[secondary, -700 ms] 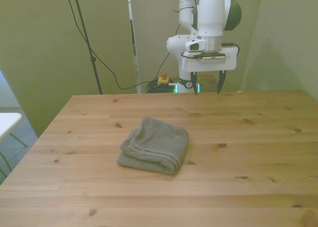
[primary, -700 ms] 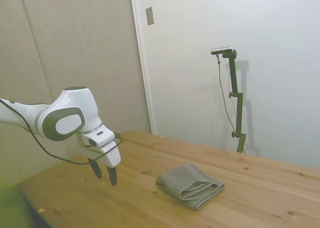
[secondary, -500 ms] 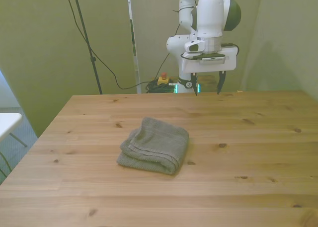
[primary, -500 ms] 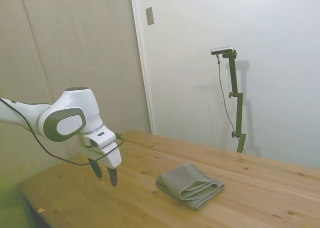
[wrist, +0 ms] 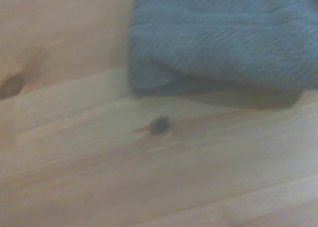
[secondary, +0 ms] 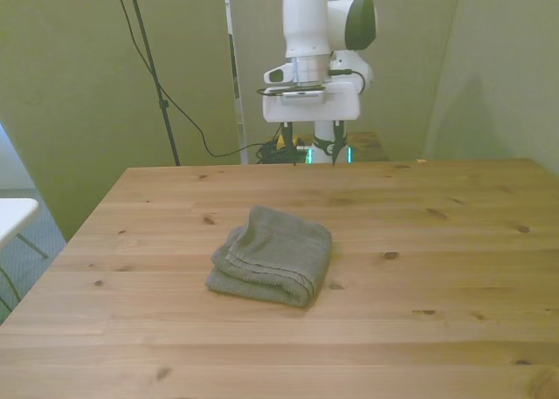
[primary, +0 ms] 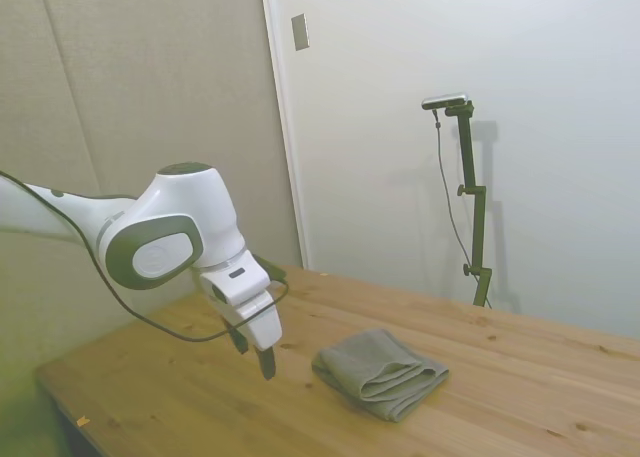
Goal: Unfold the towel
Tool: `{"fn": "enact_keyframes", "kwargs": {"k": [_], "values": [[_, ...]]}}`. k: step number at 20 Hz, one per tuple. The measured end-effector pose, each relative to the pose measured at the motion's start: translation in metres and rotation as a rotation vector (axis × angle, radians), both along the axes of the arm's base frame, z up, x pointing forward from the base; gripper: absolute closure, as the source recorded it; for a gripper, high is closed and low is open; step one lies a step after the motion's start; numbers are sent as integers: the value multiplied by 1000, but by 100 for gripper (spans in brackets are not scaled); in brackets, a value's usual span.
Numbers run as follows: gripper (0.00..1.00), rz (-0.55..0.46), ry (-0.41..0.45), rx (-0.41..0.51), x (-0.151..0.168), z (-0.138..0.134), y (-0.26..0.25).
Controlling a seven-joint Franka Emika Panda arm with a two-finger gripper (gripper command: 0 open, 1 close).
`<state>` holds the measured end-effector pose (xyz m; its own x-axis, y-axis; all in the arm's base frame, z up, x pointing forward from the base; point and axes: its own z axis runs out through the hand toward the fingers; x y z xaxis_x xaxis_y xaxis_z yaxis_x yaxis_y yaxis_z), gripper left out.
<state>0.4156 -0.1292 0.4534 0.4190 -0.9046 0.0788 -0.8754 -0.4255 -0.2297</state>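
Approaching step | side view: pincer [primary: 255,352] hanging spread and empty above the worktop [primary: 180,397], near the folded towel [primary: 380,372] | front view: towel lying mid-worktop | wrist view: towel edge showing, blurred | next: needing descent onto a loose top corner.

arm: extended low | hand [secondary: 311,152]: fingers apart (pointing down)

The wrist view is soft and out of focus: the towel [wrist: 218,38] is cut off by the picture's edges, so only one folded corner shows, and the counter [wrist: 149,177] grain is smeared. In the side view, the arm's rear links run off the picture. The towel's inner layers lie hidden within its folds.
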Motion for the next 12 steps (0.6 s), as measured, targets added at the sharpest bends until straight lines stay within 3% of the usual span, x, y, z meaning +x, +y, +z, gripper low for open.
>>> {"fn": "enact_keyframes", "kwargs": {"k": [5,12], "values": [[0,-95,-81,70,10,-19,-80],[0,-136,-155,140,18,-52,-124]]}}
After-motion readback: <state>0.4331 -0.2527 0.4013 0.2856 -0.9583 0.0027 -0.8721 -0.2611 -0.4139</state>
